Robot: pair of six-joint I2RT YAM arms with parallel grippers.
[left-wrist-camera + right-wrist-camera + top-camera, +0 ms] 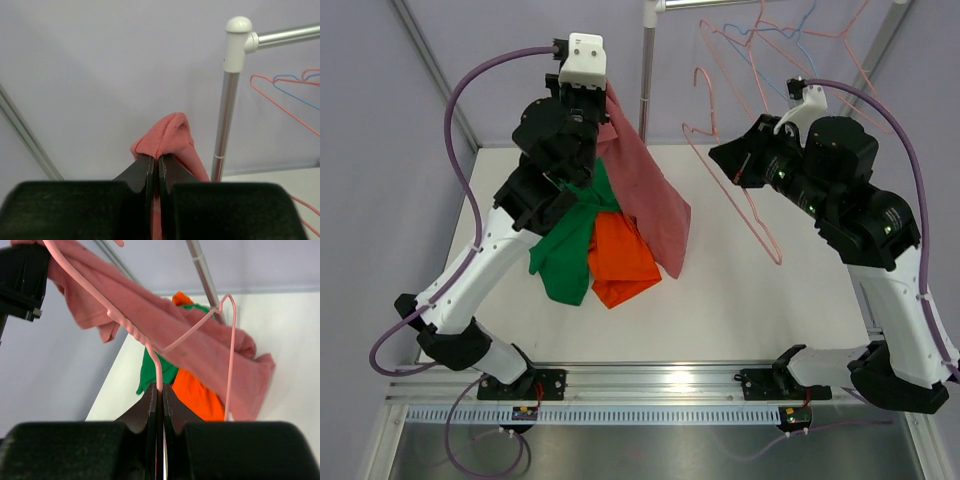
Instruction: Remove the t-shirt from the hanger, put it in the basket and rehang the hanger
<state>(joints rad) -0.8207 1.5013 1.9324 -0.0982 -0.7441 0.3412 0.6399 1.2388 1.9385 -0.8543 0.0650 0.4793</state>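
Observation:
A pink t-shirt (pixel 655 195) hangs from my left gripper (pixel 603 98), which is raised high over the back left of the table and shut on a fold of the shirt's top (pixel 170 132). In the left wrist view the gripper (pixel 155 160) has its jaws pressed on the cloth. My right gripper (pixel 722 157) is shut on the wire of a pink hanger (pixel 760 225), held in the air to the right of the shirt. In the right wrist view the gripper (pixel 160 388) pinches the hanger wire (pixel 231 350), with the pink shirt (pixel 200 347) behind it. The hanger looks bare.
A green shirt (pixel 565 255) and an orange shirt (pixel 620 260) lie piled on the white table (pixel 740 310) under the pink shirt. A metal rack pole (pixel 646 70) stands at the back, with several wire hangers (pixel 770 35) on its rail.

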